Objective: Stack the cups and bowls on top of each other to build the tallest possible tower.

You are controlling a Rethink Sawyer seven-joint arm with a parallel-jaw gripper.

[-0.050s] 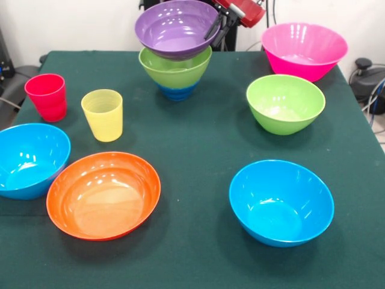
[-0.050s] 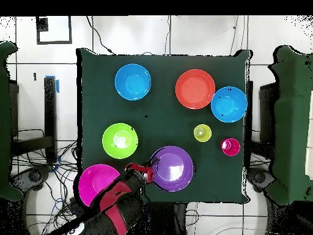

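The robot's black jaws (image 1: 215,27) are pinched on the rim of the shiny purple plastic bowl (image 1: 176,28): one finger is inside the bowl and one is outside. The purple bowl is held tilted just above the tower (image 1: 175,60). Right under it is a lime green plastic bowl (image 1: 175,69), and at the very bottom is a small dark blue plastic bowl (image 1: 177,92). The tower stands close to the tabletop (image 1: 198,144) edge where the red and black arm (image 2: 113,208) comes in.

In the front view, the big pink plastic bowl (image 1: 304,49) is just beside the jaws on the right, near that same edge. A second lime green bowl (image 1: 286,103) sits in front of the pink one.

Well apart from the jaws, to the left, stand the small red plastic cup (image 1: 47,96) and the see-through yellow plastic cup (image 1: 103,114) with faint ridges. They stand near each other but do not touch.

Farthest from the jaws are the wide orange plastic bowl (image 1: 103,194) and two light blue plastic bowls. The left light blue bowl (image 1: 29,159) touches the orange one and reaches the tabletop's side edge. The other light blue bowl (image 1: 281,201) sits alone.

The middle of the dark green tabletop is bare, with open room there.
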